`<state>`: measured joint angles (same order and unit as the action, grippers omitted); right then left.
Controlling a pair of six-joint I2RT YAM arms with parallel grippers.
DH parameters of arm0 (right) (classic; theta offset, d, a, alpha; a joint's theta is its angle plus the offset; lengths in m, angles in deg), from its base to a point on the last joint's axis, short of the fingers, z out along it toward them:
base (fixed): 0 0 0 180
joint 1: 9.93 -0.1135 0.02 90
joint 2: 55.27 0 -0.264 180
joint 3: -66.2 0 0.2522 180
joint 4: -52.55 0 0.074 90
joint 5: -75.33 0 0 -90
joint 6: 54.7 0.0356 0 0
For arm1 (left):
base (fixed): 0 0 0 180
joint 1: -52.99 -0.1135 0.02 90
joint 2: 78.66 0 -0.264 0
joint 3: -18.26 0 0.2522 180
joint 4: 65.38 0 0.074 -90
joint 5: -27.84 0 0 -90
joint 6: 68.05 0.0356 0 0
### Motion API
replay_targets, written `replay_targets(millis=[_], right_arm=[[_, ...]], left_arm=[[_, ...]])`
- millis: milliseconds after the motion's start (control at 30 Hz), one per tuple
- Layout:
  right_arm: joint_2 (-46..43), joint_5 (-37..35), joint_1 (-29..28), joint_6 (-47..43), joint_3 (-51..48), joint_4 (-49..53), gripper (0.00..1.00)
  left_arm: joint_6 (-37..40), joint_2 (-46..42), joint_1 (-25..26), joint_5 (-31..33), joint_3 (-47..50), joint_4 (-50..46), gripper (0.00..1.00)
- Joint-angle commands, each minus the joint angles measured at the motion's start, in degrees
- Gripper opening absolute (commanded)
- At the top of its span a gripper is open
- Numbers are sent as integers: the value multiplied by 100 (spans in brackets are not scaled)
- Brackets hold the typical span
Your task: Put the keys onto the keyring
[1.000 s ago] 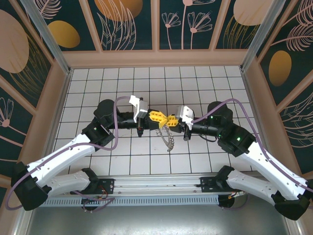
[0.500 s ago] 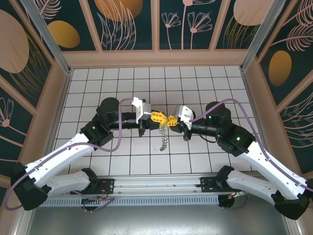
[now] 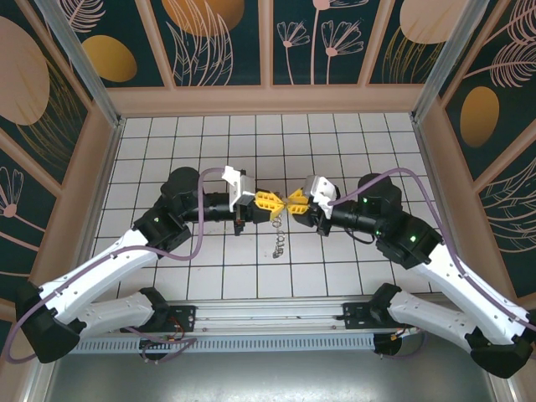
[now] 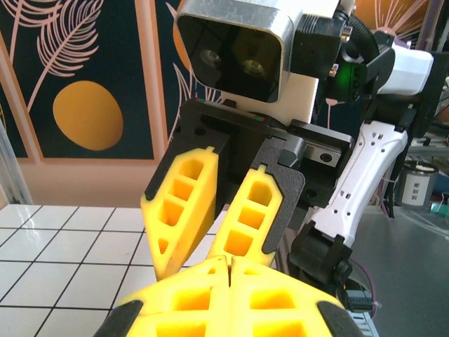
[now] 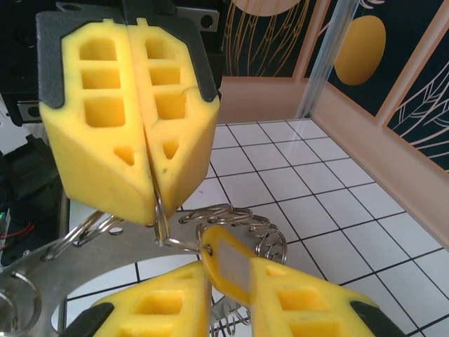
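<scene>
The right end effector [image 3: 291, 203] has just loosened, and its jaws now stand slightly parted around the one yellow key [image 5: 228, 270]. The left end effector [image 3: 276, 204] stays clenched on the single keyring [image 5: 49, 268], which now dangles edge-on above the middle of the table [image 3: 167, 142]. I'd guess that key is hooked on.

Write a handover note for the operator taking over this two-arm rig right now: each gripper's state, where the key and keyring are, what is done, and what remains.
The left gripper is shut on a wire loop of the keyring, which hangs from it.
The right gripper has its jaws slightly parted, with the yellow key standing between its fingers.
The key's top end meets a wire loop. I cannot tell whether it is threaded through.
Done: key brought up to the ring.
Left: confirm the key is on the loop, then let go with both grippers.
</scene>
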<state>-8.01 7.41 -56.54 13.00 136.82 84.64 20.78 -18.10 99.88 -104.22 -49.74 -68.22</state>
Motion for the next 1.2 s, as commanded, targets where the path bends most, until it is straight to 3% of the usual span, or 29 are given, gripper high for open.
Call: replay_targets(millis=[0,333,667,1033,1167], right_arm=[[-147,10,20,86,23,-330,22],[-156,548,18,77,-104,-437,31],[-105,844,20,103,-168,-558,32],[-24,991,19,95,-210,-661,7],[-40,1073,20,86,-209,-757,3]], left_arm=[[-250,-149,3,-318,-118,405,0],[-430,-129,-5,-414,-117,610,0],[-524,-118,2,-487,-286,753,0],[-686,-88,1,-579,-414,934,0],[-665,-94,4,-547,-380,905,0]])
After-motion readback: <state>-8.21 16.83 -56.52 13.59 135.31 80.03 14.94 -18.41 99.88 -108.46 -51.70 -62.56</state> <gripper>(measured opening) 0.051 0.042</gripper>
